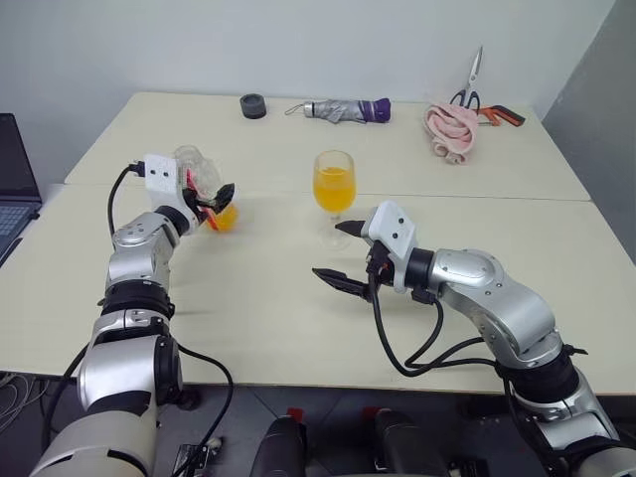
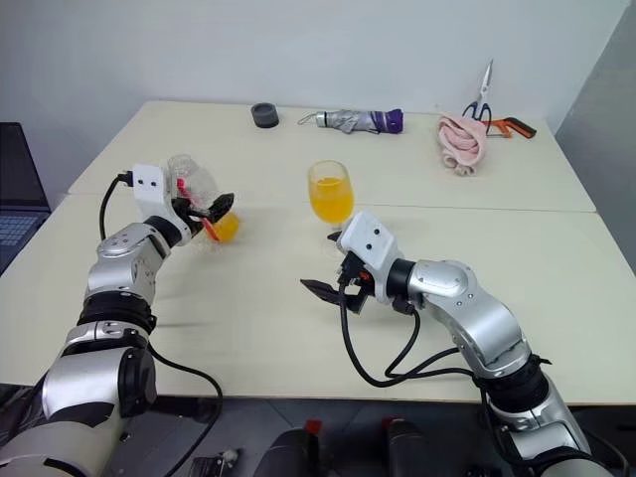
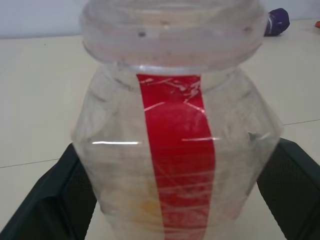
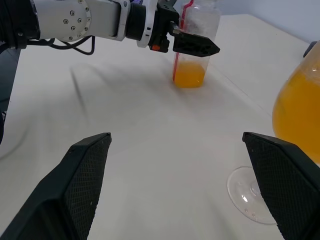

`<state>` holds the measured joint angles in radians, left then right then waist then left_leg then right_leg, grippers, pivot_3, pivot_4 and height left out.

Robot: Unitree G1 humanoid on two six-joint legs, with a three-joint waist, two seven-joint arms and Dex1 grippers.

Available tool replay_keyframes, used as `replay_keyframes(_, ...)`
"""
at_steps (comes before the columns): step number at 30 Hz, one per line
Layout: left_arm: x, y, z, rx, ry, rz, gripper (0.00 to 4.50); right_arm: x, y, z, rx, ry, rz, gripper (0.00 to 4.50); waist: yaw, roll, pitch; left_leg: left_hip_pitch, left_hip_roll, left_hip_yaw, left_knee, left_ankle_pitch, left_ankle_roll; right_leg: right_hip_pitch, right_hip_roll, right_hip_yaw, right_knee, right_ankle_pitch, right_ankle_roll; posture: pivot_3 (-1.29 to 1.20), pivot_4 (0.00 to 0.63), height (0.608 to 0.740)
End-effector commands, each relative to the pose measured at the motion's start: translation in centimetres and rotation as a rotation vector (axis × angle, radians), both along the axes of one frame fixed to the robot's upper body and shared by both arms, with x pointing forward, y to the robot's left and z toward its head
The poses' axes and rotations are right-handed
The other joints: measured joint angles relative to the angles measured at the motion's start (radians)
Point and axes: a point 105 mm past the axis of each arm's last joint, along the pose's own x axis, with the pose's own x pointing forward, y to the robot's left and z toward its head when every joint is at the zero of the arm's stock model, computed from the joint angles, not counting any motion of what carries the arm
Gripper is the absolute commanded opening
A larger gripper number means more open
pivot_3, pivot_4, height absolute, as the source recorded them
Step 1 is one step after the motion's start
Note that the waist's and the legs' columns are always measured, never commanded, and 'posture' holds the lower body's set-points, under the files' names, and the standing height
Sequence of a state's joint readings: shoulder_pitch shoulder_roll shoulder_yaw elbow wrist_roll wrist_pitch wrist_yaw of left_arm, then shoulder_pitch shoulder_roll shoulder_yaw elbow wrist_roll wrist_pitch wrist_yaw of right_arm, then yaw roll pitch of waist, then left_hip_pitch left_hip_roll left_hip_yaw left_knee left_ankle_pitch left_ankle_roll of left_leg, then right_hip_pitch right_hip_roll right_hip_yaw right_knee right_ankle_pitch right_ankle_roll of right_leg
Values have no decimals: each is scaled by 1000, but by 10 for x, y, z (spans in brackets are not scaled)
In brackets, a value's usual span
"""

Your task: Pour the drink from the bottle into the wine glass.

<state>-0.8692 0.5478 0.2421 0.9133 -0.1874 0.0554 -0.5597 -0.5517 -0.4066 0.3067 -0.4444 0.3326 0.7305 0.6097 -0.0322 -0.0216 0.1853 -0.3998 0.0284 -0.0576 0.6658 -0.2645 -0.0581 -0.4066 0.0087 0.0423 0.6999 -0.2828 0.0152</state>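
The bottle (image 4: 192, 50), clear with a red strip, stands upright on the table's left side with a little orange drink (image 4: 189, 76) at its bottom. My left gripper (image 1: 214, 204) is open, and its fingers (image 3: 45, 200) flank the bottle's sides. The wine glass (image 1: 334, 184) stands mid-table, its bowl more than half full of orange drink. My right gripper (image 1: 333, 250) hovers open just in front of the glass's foot (image 4: 247, 195), holding nothing.
Along the far edge lie a black tape roll (image 1: 253, 105), a folded umbrella (image 1: 348, 109), a pink cloth (image 1: 452, 134) and scissors (image 1: 472, 84). A laptop (image 1: 15, 189) sits off the table's left side. Bare tabletop (image 1: 268, 298) stretches between my arms.
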Motion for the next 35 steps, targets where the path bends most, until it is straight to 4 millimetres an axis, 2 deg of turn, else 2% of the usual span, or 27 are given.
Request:
replay_keyframes(1, -4, 6, 16, 26, -78, 5, 4456, -6, 5, 14, 16, -58, 32, 4500, 0, 0, 0, 0, 0, 0, 0, 0, 0, 0, 0, 0, 0, 0, 0, 0, 150, 740)
replay_keyframes(7, -19, 11, 10, 84, -135, 16, 4456, -11, 2, 12, 50, -89, 48, 4500, 0, 0, 0, 0, 0, 0, -1, 0, 0, 0, 0, 0, 0, 0, 0, 0, 150, 740)
replay_keyframes(15, -46, 15, 9, 100, -196, 57, 4456, -10, -20, 3, 145, -168, -12, 4500, 0, 0, 0, 0, 1, 0, -1, 0, 0, 0, -1, 0, -1, 0, 0, 0, 150, 740)
replay_keyframes(20, -72, 14, 4, 137, -190, 80, 4456, -4, -51, -9, 280, -158, -205, 4500, 1, 0, 0, 1, 1, 0, -1, 0, 0, 1, -1, 1, -1, 0, 0, 0, 150, 740)
replay_keyframes(24, -97, 10, -8, 147, -171, 113, 4456, 12, -88, -30, 402, -116, -488, 4500, 1, 0, 0, 2, 2, 1, -2, 0, 0, 1, -2, 2, -1, 0, 0, 0, 150, 740)
replay_keyframes(26, -106, 9, -15, 108, -169, 139, 4456, 18, -100, -37, 427, -124, -581, 4500, 1, 0, 0, 2, 2, 1, -2, 0, 0, 1, -2, 2, -1, 0, 0, 0, 150, 740)
replay_keyframes(29, -113, 3, -24, 79, -159, 159, 4456, 24, -107, -42, 438, -135, -645, 4500, 2, 0, -1, 3, 1, 1, -2, 0, 0, 1, -2, 2, 0, 0, 0, 0, 150, 740)
replay_keyframes(35, -117, -3, -25, 47, -171, 170, 4456, 28, -106, -46, 423, -138, -642, 4500, 2, 0, -1, 3, 1, 1, -2, 0, 0, 2, 0, 2, 0, 0, 0, 0, 150, 740)
